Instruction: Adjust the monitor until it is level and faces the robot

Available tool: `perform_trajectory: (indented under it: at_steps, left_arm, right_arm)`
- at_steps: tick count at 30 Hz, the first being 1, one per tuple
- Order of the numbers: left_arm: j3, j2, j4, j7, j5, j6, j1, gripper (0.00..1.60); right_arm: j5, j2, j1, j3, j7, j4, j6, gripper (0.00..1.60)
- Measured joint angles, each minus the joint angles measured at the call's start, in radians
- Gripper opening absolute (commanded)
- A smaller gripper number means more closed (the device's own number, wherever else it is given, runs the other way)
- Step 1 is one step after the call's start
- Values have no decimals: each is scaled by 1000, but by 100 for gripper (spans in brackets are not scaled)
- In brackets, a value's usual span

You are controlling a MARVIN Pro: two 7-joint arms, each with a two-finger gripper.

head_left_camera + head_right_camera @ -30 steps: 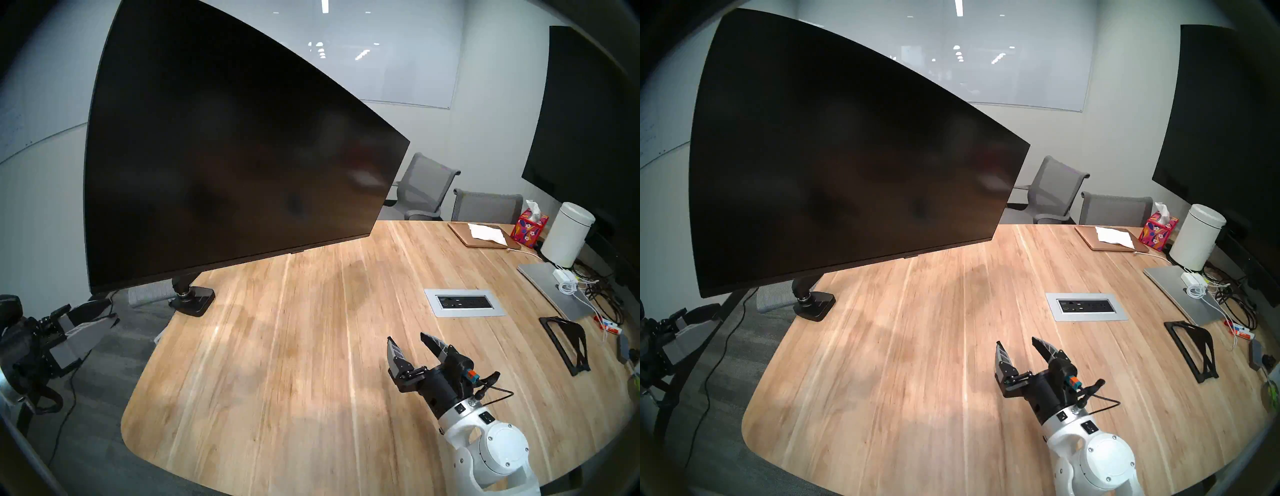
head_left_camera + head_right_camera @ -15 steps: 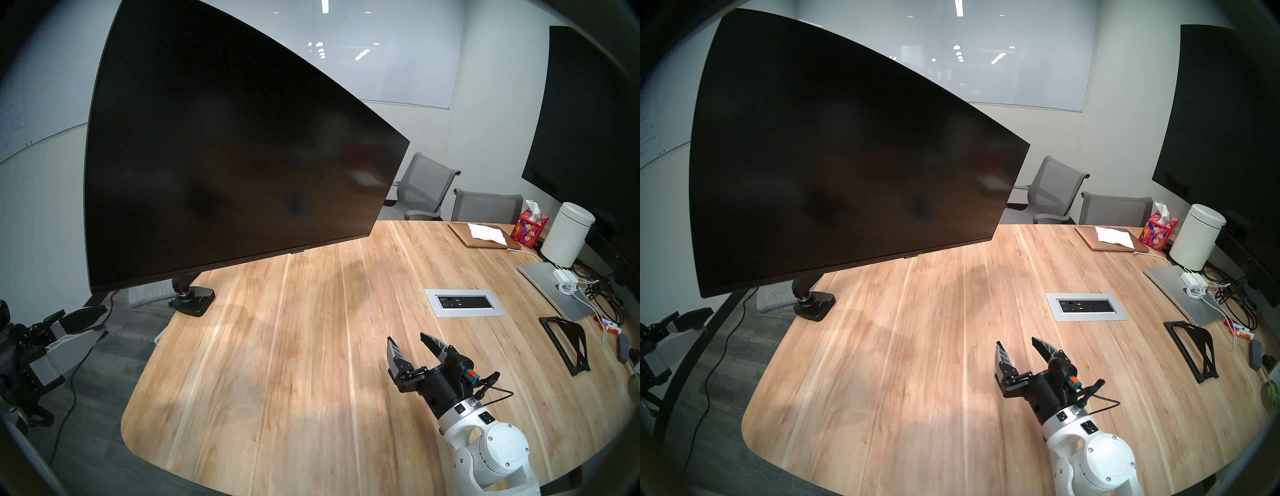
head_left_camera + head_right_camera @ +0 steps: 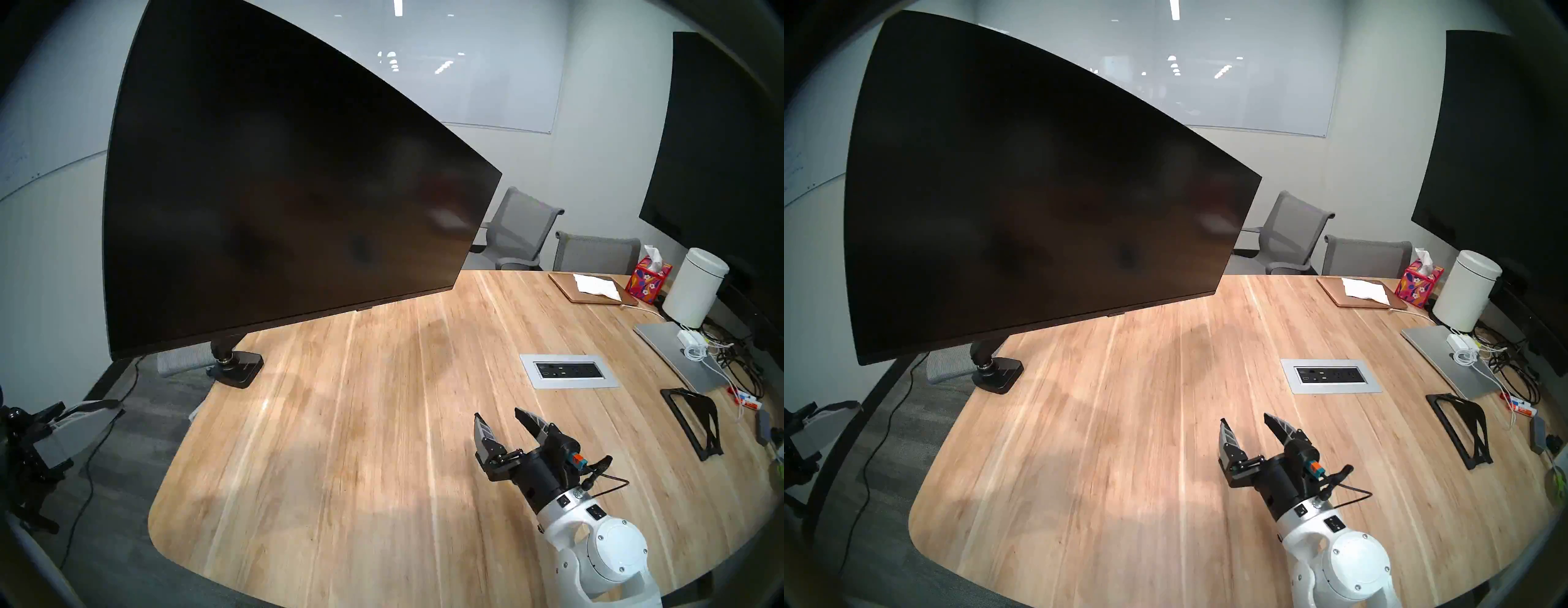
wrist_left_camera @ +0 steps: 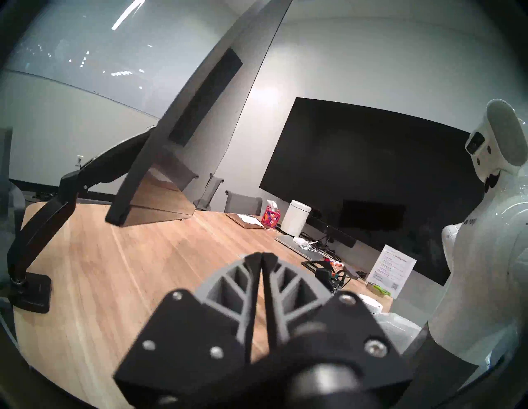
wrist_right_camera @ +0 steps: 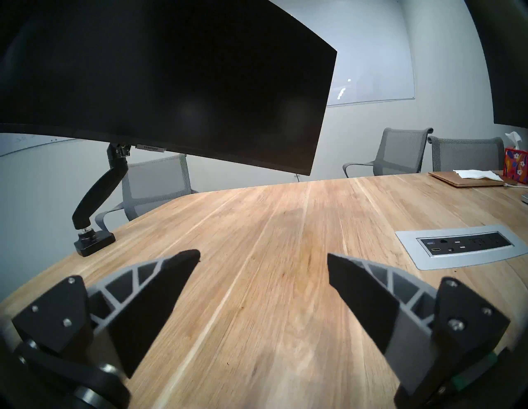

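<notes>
The monitor (image 3: 275, 191) is a wide black blank screen on a black articulated arm (image 3: 222, 348) clamped at the table's far left edge. Its right end is turned away from me and its edges slant, so it is not level. It also shows in the right wrist view (image 5: 171, 85) and edge-on in the left wrist view (image 4: 183, 120). My left gripper (image 3: 106, 405) is shut and empty, off the table's left edge, below the monitor's lower left corner and apart from it. My right gripper (image 3: 496, 412) is open and empty, low over the table at the front right.
A large dark wall screen (image 3: 721, 148) hangs at the right. On the table are a metal outlet panel (image 3: 568, 371), a laptop (image 3: 679, 356), a white canister (image 3: 695, 288), a tissue box (image 3: 649, 282) and a black stand (image 3: 691, 420). Grey chairs (image 3: 522, 229) stand behind.
My left gripper has moved to the left, away from the monitor's lower left corner. The monitor and the right arm have not moved.
</notes>
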Motion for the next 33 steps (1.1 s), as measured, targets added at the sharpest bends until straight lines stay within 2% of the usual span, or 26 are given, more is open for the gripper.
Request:
perform_trajectory:
  at_steps: [2,10,21,33]
  left_arm:
    - [10,4,6,-8,16,-11,0,0]
    - [63,10,9,5,68,-61,-34,0]
    - [120,-6,-5,120,107,-107,-101,0]
    - [155,-27,-20,234,108,-138,-169,0]
  right_arm:
    - [0,0,0,0,0,0,0,160]
    - [0,0,0,0,0,0,0,160]
    - [-1,-1,0,0,1,0,0,160]
    - [-1,-1,0,1,1,0,0,160]
